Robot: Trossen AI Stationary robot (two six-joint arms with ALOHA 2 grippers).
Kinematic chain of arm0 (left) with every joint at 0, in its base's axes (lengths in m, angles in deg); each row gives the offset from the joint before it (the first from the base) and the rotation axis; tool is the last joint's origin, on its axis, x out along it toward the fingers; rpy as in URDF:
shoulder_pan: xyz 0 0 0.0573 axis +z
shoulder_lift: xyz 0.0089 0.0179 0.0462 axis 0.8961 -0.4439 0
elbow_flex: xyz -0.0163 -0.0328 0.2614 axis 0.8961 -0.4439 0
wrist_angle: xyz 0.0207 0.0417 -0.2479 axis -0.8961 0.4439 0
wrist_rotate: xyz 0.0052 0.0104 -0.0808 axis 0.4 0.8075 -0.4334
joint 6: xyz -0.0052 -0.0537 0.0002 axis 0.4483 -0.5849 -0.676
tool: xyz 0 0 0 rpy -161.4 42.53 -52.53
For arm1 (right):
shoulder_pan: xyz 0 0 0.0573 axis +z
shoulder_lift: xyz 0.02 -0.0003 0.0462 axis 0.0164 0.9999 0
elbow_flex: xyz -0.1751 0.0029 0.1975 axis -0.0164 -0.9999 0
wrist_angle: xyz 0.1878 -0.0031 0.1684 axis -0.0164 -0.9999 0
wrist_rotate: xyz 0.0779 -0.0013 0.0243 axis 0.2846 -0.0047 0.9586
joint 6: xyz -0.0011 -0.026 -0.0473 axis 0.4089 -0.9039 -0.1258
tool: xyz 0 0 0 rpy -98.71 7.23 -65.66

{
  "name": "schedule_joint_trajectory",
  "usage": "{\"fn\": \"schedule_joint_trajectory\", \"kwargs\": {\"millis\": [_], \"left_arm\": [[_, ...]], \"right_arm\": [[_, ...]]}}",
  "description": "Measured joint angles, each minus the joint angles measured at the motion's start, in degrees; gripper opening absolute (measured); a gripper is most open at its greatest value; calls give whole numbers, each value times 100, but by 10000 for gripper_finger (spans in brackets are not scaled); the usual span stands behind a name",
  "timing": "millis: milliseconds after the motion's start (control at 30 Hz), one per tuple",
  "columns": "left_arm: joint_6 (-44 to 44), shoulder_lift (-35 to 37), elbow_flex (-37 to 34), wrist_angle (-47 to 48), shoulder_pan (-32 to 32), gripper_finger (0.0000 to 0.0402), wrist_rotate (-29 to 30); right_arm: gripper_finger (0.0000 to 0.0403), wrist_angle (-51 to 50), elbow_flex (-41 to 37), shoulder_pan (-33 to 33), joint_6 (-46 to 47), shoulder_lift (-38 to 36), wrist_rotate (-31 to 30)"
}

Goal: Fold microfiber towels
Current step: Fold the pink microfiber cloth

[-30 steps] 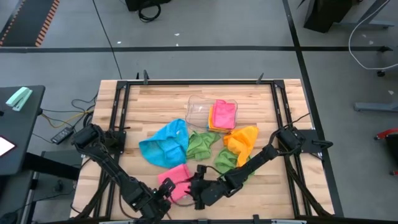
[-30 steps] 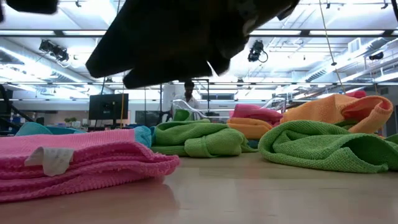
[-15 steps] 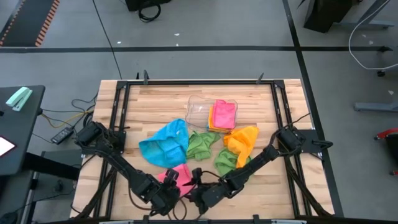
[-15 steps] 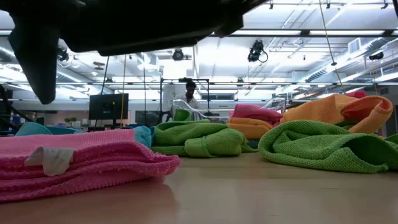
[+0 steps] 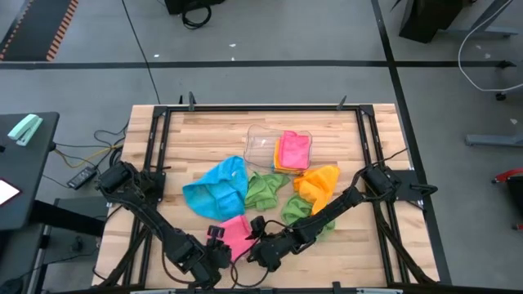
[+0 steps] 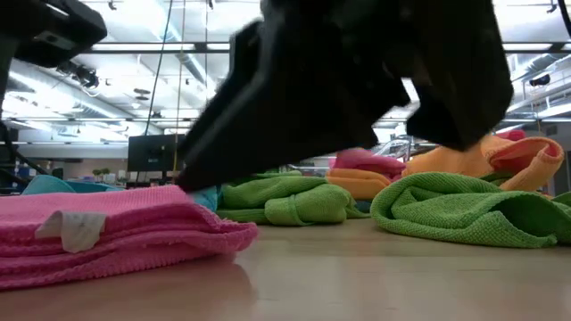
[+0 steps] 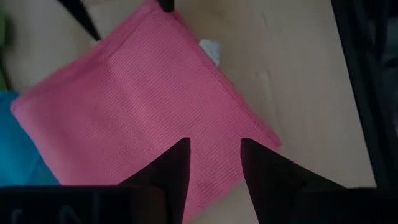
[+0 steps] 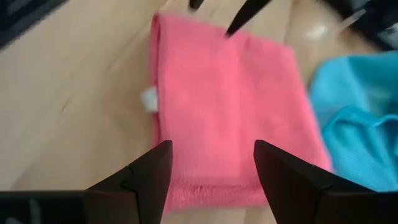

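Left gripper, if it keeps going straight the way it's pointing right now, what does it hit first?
Most likely the folded pink towel. The left gripper points at it with its fingers apart, the cloth filling the space just ahead. How far above the cloth the tips are is unclear.

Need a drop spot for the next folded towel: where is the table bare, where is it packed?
Bare wood: the back-left stretch of the wooden table, between the clear plastic tray and the crumpled blue towel, and the right strip beside the orange towel. Packed: the centre with the green towels, and the front, where both hands hang over the folded pink towel.
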Motion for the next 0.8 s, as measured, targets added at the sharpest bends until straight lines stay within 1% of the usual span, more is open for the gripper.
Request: {"fn": "schedule_joint_trajectory", "kwargs": {"millis": [67, 167, 267, 367, 433, 500, 567, 800], "left_arm": [[-355, 0, 0, 4, -6, 146, -4], [-1236, 0, 0, 7, -21, 141, -24], [-1950, 0, 0, 43, -46, 136, -234], [-2515, 0, 0, 489, -96, 131, -279], [-2800, 0, 0, 1030, -173, 125, -127], [-2964, 0, -2, 1508, -245, 117, 108], [-2963, 2, -2, 1730, -283, 109, 254], [-2884, 11, -2, 2003, -474, 68, 395]], "right_arm": [[235, -141, 0, -95, -95, -2, 176], [235, -131, 0, -192, -328, -67, 365], [235, -150, 0, -239, -526, -107, 549], [235, -336, 0, -296, -657, -107, 670], [235, -466, 0, -344, -685, -107, 681], [235, -547, 0, -387, -756, -107, 772], [235, -599, 0, -423, -818, -107, 832], [227, -854, 0, -485, -967, -261, 1050]]}}
